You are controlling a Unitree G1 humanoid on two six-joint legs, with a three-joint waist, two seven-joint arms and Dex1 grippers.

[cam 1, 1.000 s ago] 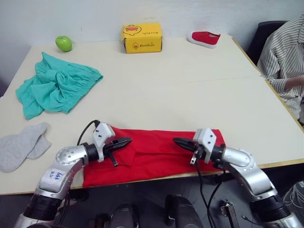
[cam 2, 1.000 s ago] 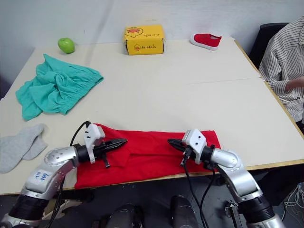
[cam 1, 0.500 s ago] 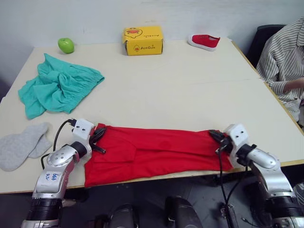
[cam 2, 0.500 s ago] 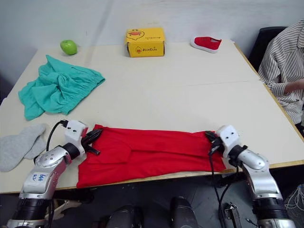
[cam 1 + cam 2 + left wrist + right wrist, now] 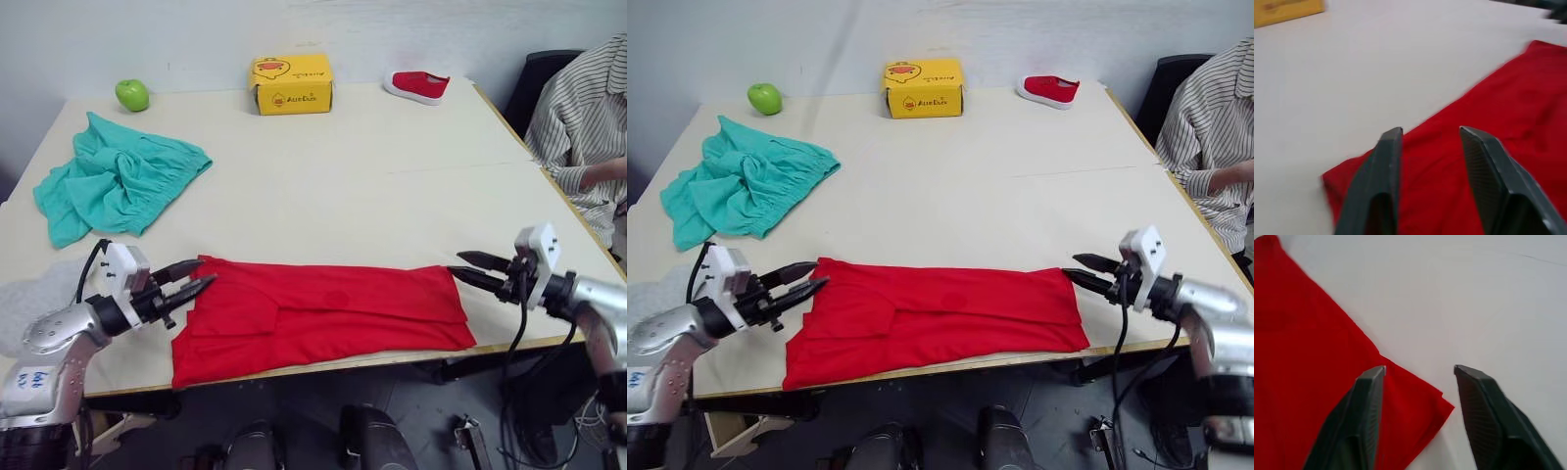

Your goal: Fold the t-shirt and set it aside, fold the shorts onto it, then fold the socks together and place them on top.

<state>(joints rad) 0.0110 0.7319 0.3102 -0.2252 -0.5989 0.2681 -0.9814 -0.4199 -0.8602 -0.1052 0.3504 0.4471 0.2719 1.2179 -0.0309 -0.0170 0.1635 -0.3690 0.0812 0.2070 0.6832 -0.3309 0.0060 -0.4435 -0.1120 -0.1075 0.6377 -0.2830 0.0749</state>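
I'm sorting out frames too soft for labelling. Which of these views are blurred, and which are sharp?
Left wrist view: smeared, the t-shirt edge and yellow box soft. Right wrist view: sharper, the cloth corner crisp. Head views: mostly sharp, though the socks look hazy behind the left arm.

Matt red cloth t-shirt (image 5: 323, 313); smooth table (image 5: 392, 186)

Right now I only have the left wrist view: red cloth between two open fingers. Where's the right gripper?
Observer: The right gripper is open at the t-shirt's far end, just off the cloth.
Operator: Shorts touched yet?
Observer: No, the shorts lie crumpled near the table's left edge.
Operator: Socks?
Observer: The socks sit at the left edge, by the left gripper arm.
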